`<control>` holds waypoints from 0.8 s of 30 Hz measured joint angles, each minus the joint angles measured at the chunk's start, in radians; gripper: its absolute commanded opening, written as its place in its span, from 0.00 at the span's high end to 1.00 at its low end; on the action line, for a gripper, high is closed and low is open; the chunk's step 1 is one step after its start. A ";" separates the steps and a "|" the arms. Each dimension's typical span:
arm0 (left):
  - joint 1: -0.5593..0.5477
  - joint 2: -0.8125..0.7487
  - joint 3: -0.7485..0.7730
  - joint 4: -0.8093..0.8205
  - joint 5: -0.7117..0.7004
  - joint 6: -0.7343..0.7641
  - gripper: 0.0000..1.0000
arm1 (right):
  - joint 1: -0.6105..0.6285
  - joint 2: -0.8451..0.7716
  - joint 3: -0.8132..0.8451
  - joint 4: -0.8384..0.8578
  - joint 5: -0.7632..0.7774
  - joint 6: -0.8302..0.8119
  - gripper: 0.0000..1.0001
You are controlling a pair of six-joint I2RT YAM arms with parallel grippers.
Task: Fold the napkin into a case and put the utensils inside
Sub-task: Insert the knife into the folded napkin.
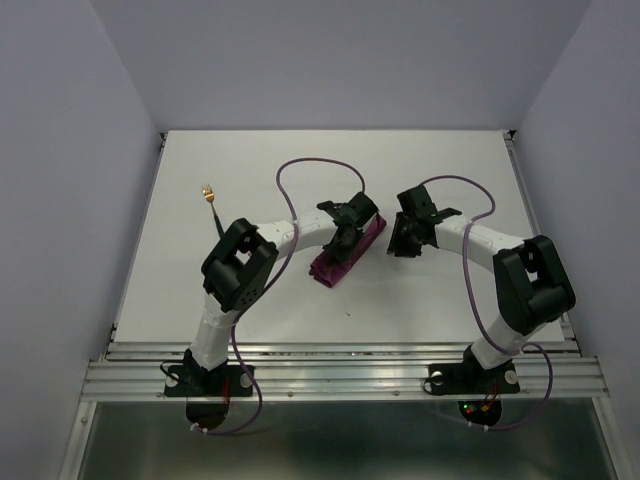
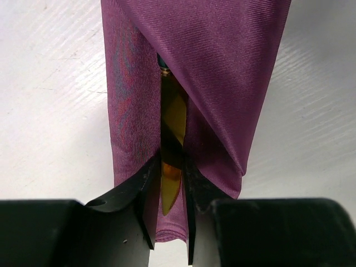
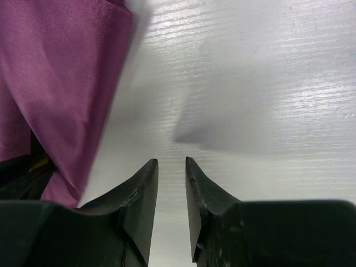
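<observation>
The folded plum-purple cloth strip (image 2: 222, 67) is plain and unpatterned. The flat knife blade (image 2: 173, 119) is shiny gold. The slim fork (image 1: 212, 205) has a gold head and black handle; the flat table (image 1: 440, 290) is white.

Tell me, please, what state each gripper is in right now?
Left gripper: fingers closed on the knife, which is tucked into the case.
Right gripper: slightly open, holding nothing.

White table (image 1: 450, 170) — purple case (image 1: 330, 268), lone fork (image 1: 212, 207)
</observation>
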 measured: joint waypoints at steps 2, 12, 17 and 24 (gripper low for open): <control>0.001 0.000 0.003 -0.007 -0.016 0.005 0.71 | 0.000 0.000 0.000 0.000 0.000 0.000 0.68; 0.001 0.002 0.013 -0.039 -0.047 0.026 0.71 | 0.000 0.000 0.000 0.000 0.000 0.000 0.68; 0.002 0.002 0.023 -0.060 -0.056 0.033 0.71 | 0.000 0.000 0.000 0.000 0.000 0.000 0.68; 0.005 0.002 0.052 -0.074 -0.078 0.053 0.71 | 0.000 0.000 0.000 0.000 0.000 0.000 0.68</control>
